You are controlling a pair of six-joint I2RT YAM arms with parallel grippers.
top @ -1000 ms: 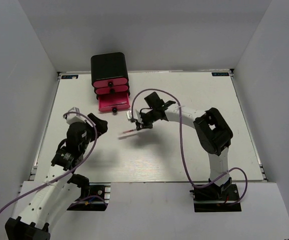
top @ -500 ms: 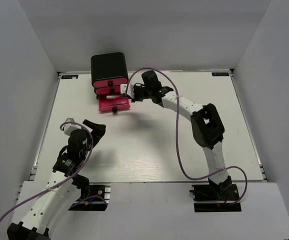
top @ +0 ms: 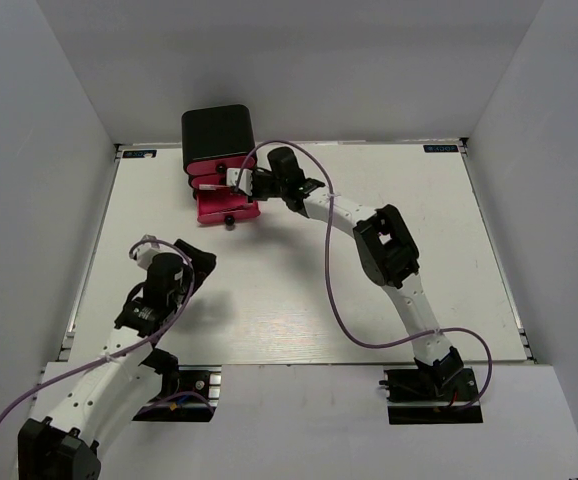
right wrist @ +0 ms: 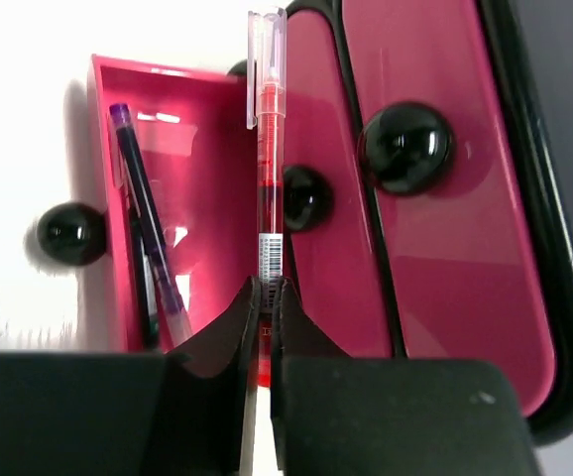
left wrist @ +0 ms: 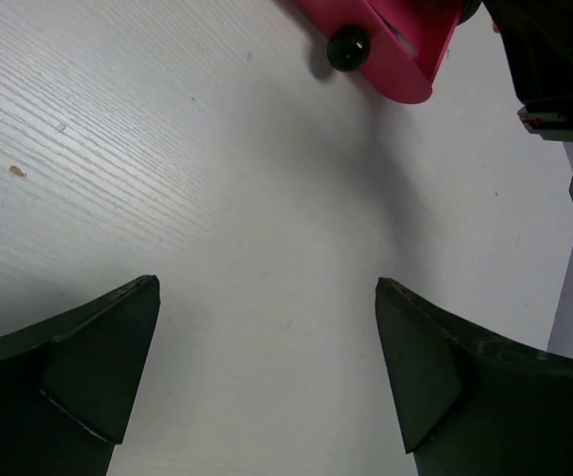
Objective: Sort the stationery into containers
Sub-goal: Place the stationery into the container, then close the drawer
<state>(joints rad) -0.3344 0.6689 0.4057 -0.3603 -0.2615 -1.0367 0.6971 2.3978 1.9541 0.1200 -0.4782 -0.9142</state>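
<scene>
My right gripper (right wrist: 265, 288) is shut on the red pen (right wrist: 269, 149) and holds it over the open bottom pink drawer (right wrist: 207, 198) of the black cabinet (top: 218, 135). The pen has a clear cap and points along the drawer's inner edge. Two pens (right wrist: 148, 228) lie inside that drawer. The two upper drawers (right wrist: 435, 228) are closed, each with a black knob (right wrist: 405, 147). In the top view the right gripper (top: 244, 182) sits at the open drawer (top: 227, 207). My left gripper (left wrist: 267, 297) is open and empty over bare table, near the front left. Markers and eraser are not in view.
The white table (top: 299, 300) is walled by grey panels on three sides. The open drawer's knob (left wrist: 348, 48) and front show at the top of the left wrist view. The right arm (top: 384, 250) stretches diagonally across the table's middle.
My right gripper carried the red pen from mid-table up to the cabinet and now holds it over the open bottom drawer. My left arm drew back slightly toward its base.
</scene>
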